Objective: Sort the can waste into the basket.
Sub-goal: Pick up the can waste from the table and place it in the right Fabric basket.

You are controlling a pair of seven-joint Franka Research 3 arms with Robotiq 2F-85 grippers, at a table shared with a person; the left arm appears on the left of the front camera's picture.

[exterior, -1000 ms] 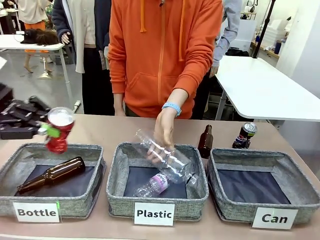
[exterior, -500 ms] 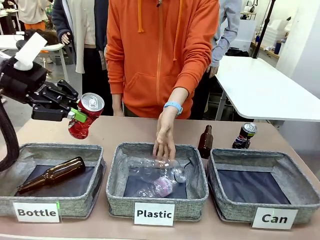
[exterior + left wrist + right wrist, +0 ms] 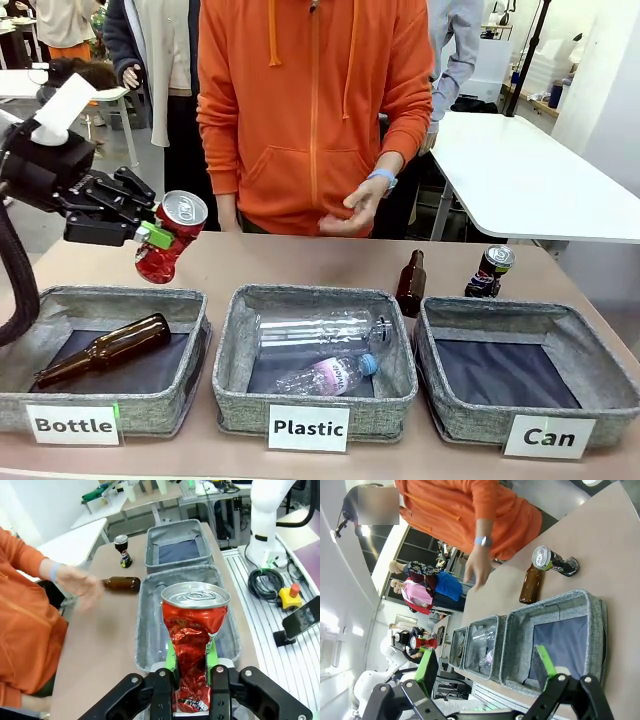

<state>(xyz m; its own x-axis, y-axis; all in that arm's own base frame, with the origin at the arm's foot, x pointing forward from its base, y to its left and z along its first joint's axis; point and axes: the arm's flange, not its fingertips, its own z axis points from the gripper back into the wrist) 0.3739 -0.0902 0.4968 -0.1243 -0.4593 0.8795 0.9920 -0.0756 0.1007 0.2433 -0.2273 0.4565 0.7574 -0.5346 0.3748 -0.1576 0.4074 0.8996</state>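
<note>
1. A tan-topped work table point(image 3: 250, 262) runs across the front of the room.
2. Behind it, to the right, a large white table point(image 3: 530, 175) stands near a white wall point(image 3: 605, 90).
3. A black pole point(image 3: 528, 55) leans up beside that wall.
4. Far left, another white table point(image 3: 60, 88) stands on thin legs over a grey floor point(image 3: 60, 190).
5. The light is bright and even.

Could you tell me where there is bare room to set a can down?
The Can basket is empty. The table beyond the Bottle basket and Plastic basket is free. Crowded: clear bottles fill the Plastic basket; a brown bottle lies and a dark can stands behind the Can basket's left end.
</note>
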